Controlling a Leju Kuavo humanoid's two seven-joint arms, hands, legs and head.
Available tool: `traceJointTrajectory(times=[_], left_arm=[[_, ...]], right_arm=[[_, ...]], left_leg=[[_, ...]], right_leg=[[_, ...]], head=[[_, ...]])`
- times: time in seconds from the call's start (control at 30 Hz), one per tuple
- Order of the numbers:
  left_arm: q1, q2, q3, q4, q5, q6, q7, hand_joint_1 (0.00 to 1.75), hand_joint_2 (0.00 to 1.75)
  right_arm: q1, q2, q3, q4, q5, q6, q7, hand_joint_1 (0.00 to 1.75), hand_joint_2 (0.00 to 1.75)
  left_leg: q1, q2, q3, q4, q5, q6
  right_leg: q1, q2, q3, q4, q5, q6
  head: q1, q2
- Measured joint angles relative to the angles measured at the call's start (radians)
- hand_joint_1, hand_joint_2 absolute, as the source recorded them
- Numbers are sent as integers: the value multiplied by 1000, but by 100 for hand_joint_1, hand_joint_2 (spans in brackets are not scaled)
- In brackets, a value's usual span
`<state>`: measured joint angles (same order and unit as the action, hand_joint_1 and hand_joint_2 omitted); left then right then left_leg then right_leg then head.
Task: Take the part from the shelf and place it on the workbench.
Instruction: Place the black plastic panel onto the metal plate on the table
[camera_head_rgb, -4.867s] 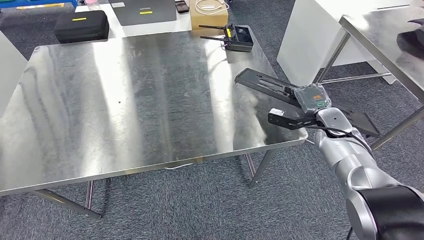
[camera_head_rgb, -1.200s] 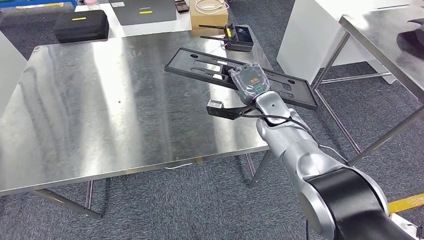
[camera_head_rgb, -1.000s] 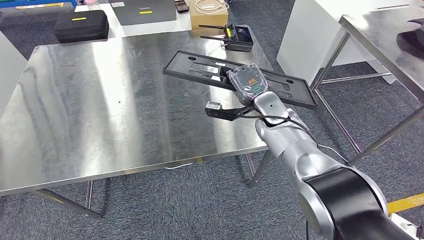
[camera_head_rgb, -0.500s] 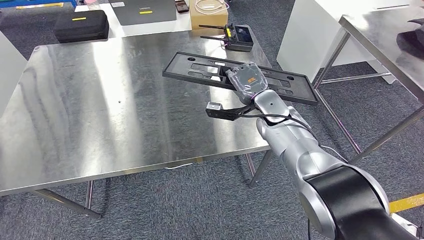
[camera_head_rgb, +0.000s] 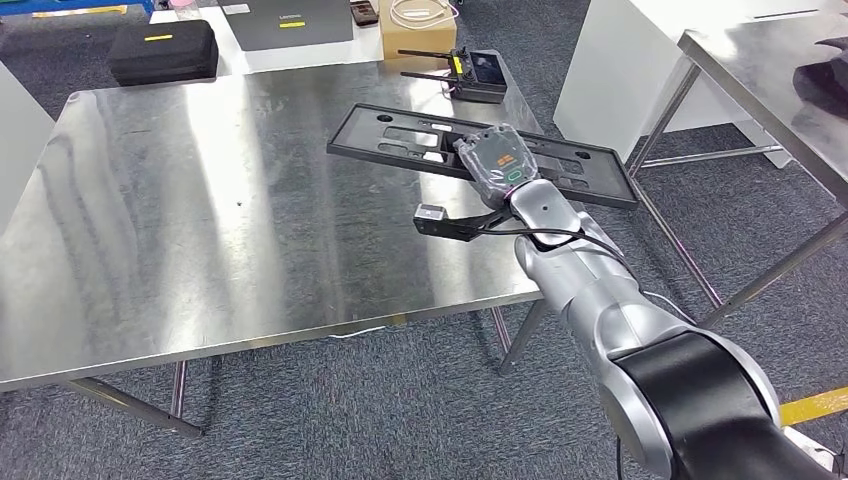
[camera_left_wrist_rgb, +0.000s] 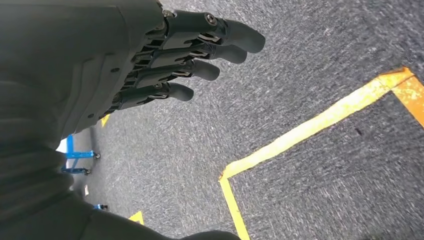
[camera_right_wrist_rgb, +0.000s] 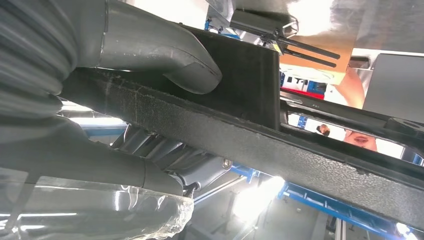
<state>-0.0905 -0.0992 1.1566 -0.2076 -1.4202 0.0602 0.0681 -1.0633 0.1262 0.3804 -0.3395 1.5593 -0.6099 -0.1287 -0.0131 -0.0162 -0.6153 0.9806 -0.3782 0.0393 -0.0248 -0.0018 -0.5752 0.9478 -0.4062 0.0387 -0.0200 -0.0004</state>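
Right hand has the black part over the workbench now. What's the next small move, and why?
Probably lower it straight down. The right hand holds the long black part over the steel workbench, with its right end past the table's edge. I can't tell whether it touches down yet, so keep the grip until it rests.

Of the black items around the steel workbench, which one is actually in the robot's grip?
The long flat black part with cut-out slots, gripped by the right hand above the workbench's far right corner. The black remote controller and black carrying case lie untouched.
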Motion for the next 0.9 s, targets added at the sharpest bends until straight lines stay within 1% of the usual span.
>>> traceJointTrajectory(times=[0.23, 0.47, 0.67, 0.9], left_arm=[[0, 4, 9, 0, 15, 17, 18, 0, 175], [0, 4, 25, 0, 33, 18, 24, 0, 175], [0, 4, 30, 0, 34, 15, 11, 0, 175], [0, 2, 41, 0, 53, 20, -16, 0, 175]], right_arm=[[-1, -31, -21, 1, -4, 14, 40, 175, 175], [-10, -70, -43, 9, 3, 43, 115, 175, 175], [-8, -99, -46, 16, 2, 37, 120, 175, 175], [-4, -111, -71, 16, 6, 37, 113, 175, 175]], left_leg=[[0, 0, 0, 0, 0, 0], [0, 0, 0, 0, 0, 0], [0, 0, 0, 0, 0, 0], [0, 0, 0, 0, 0, 0]], right_leg=[[0, 0, 0, 0, 0, 0], [0, 0, 0, 0, 0, 0], [0, 0, 0, 0, 0, 0], [0, 0, 0, 0, 0, 0]], head=[[0, 0], [0, 0], [0, 0], [0, 0]])
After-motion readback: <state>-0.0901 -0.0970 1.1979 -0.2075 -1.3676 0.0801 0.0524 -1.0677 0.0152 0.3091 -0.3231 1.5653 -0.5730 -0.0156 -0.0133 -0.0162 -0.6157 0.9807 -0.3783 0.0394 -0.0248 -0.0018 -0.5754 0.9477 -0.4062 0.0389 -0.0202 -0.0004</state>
